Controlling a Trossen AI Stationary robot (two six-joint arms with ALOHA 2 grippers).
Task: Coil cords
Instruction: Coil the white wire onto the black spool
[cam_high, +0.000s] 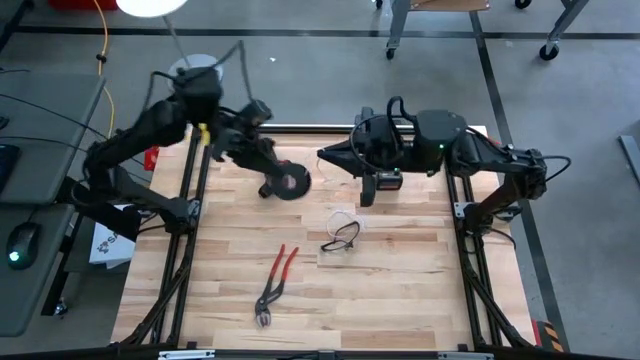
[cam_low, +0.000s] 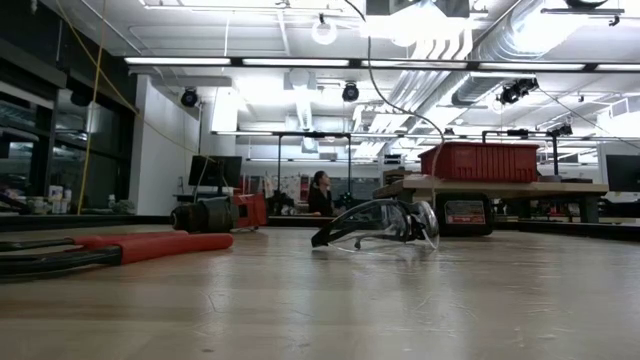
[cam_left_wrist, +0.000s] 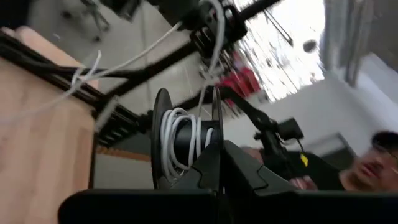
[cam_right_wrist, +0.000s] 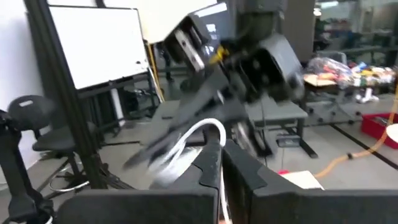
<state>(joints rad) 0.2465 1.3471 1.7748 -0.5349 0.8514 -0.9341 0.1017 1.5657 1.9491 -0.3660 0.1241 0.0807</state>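
A small black spool, with white cord wound round its core, hangs above the table's far middle. My left gripper is shut on it. The cord's free stretch runs from the spool to my right gripper, which hovers just right of the spool, points toward it and is shut on the cord. In the right wrist view the cord arcs from the fingers toward the blurred spool. Neither gripper shows in the low view. My left gripper pinches the rim of one spool flange between its two fingers. The spool is lifted clear of the table, its flanges roughly level. My right gripper pinches the white cord between its two fingers, which lie roughly level and point toward the table's left. From the fingers the cord bends in a loose arc toward the spool.
Clear safety glasses lie at the table's middle right. Red-handled pliers lie nearer the front edge. A red and black block sits below the right arm. A person shows beyond the table in the left wrist view.
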